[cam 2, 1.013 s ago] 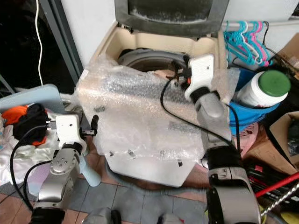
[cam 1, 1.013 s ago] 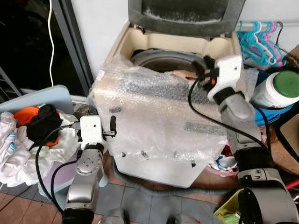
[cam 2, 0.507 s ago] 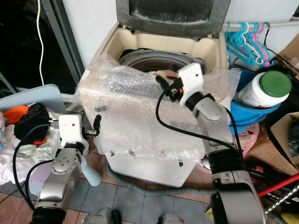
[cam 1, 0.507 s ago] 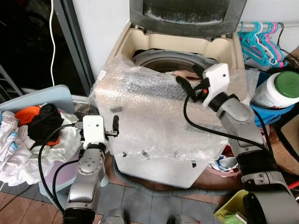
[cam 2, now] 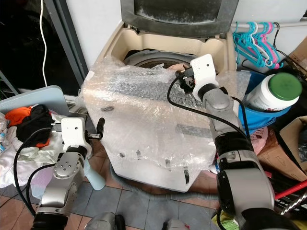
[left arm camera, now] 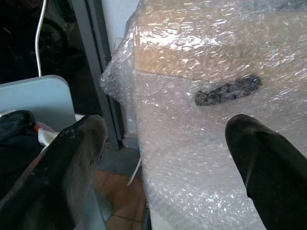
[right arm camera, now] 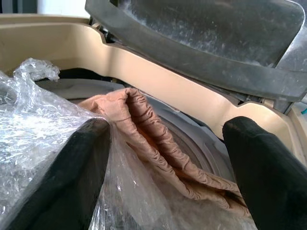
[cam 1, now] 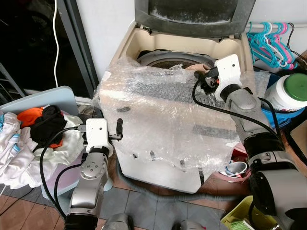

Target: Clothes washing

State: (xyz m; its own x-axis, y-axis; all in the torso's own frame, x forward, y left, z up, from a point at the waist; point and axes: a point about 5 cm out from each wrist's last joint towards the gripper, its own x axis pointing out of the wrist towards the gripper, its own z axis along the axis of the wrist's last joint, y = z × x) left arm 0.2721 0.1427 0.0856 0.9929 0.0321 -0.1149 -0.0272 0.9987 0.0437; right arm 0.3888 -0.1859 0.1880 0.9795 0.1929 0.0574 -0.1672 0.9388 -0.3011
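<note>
A beige top-loading washing machine stands with its grey lid up and bubble wrap over its front and top. A peach garment lies crumpled over the rim of the drum. My right gripper hovers at the drum's right rim, just by the garment, open, its fingers wide on either side of the cloth without pinching it. Low at the machine's front left corner, my left gripper is open and holds nothing, pointing at the wrapped side wall.
A light blue basket at the left holds white, orange and black clothes. To the right are plastic hangers, a white jar with a green lid and a blue bucket. A dark doorway lies at the left.
My right gripper swung left over the bubble wrap, then back to the drum's right rim beside the peach garment. The left arm has stayed put.
</note>
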